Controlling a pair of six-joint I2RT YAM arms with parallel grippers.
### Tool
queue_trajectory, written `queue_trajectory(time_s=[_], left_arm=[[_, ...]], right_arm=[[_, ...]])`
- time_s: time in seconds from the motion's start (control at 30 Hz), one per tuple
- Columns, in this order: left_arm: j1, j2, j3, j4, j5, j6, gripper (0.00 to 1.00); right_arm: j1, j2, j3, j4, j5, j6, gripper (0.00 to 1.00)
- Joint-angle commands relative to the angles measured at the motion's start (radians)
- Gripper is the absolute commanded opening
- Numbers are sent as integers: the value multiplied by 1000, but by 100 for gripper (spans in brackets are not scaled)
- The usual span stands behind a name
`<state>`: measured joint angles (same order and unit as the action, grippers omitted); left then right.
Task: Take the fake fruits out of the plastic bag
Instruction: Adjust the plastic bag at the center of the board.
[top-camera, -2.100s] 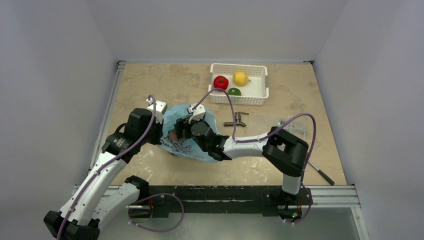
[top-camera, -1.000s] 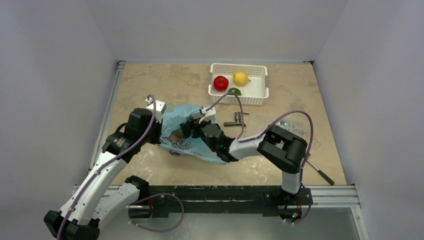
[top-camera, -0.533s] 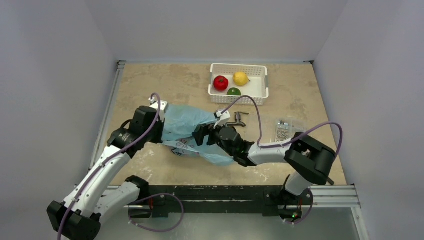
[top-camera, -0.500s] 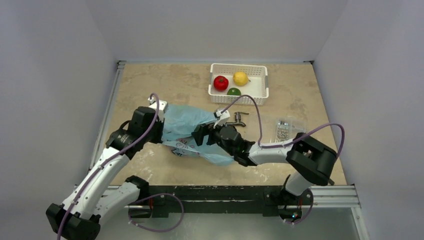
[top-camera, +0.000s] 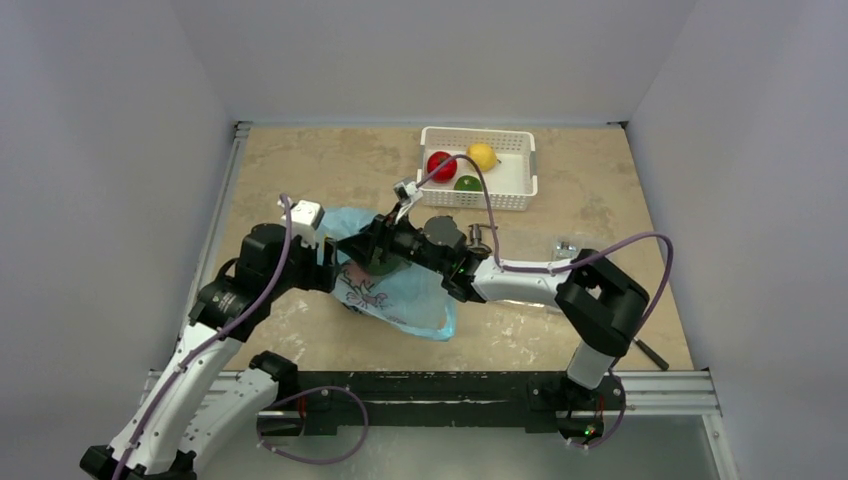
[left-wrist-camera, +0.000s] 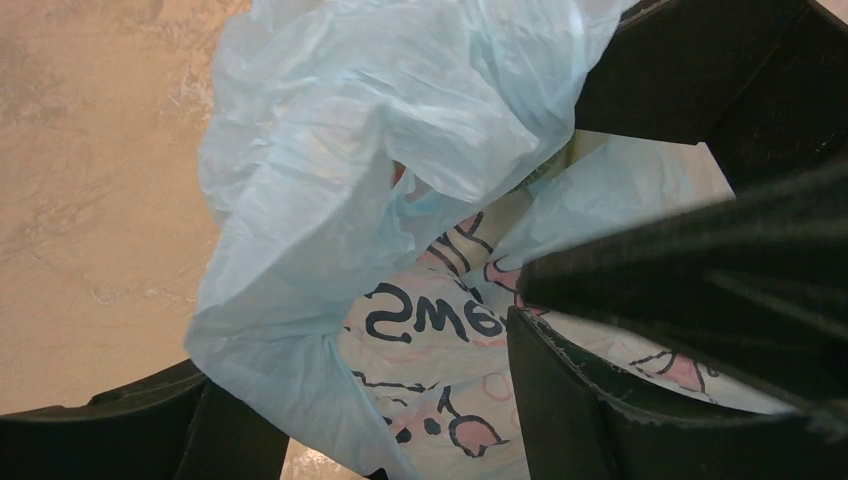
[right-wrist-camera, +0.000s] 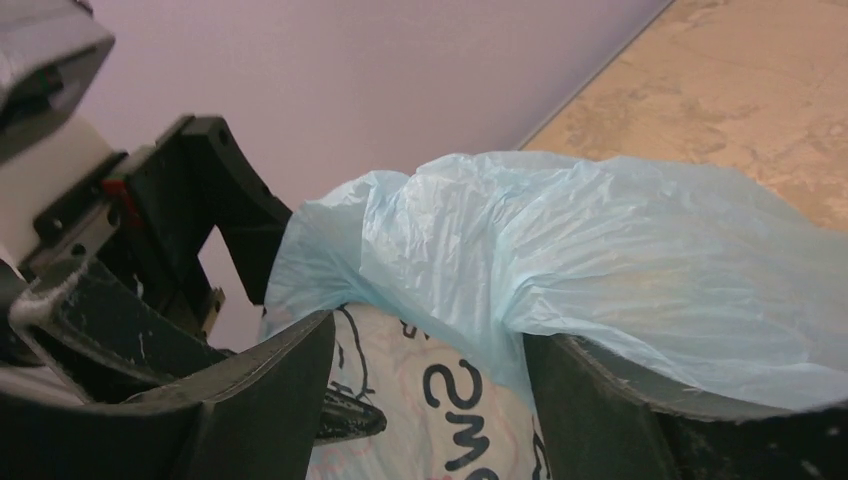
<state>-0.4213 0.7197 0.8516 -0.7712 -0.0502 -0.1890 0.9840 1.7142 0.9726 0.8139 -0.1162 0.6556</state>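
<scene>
So the blue bag is slumped on the desk, a bit left of the middle and closer to the near edge than the far one. Its mouth is bunched up on the far side, and the cartoon print with "sweet" faces up.

Both arms are right at that mouth. The left gripper comes in from the left edge side. In its own camera the jaws stand apart, with a fold of bag hanging loose between them, so it's let go and not pinching. The right gripper reaches across from the right. Its jaws are spread too, and the bag's rim is draped over one finger. The two sets of fingers are nearly touching.

There's a dark green blob at the mouth by the right gripper's tips. It could be one of the fruits, but I honestly can't tell.

Three fruits sit in the white basket at the far edge, right of centre: a red apple, a lemon and a lime.

A small metal tap part lies between the basket and the bag. A clear bag of bits lies toward the right edge.
</scene>
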Motion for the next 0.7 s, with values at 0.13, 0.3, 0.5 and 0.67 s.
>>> queue_trajectory(time_s=[0.13,0.3,0.5,0.67], left_arm=[[1,111,105,-32,-81,-19,85],[2,229,157,-29,-73,-14,99],[3,403,246,-62,-157,-6,60],[2,358,240,19,-110,43,7]], right_arm=[[-54,-47,-82,168,-164,174,65],[-54,-124,-147,36,-104,117,82],[-33,-233,-223,-157,54,-36,77],[22,-242,-238,-224,153,-118,46]])
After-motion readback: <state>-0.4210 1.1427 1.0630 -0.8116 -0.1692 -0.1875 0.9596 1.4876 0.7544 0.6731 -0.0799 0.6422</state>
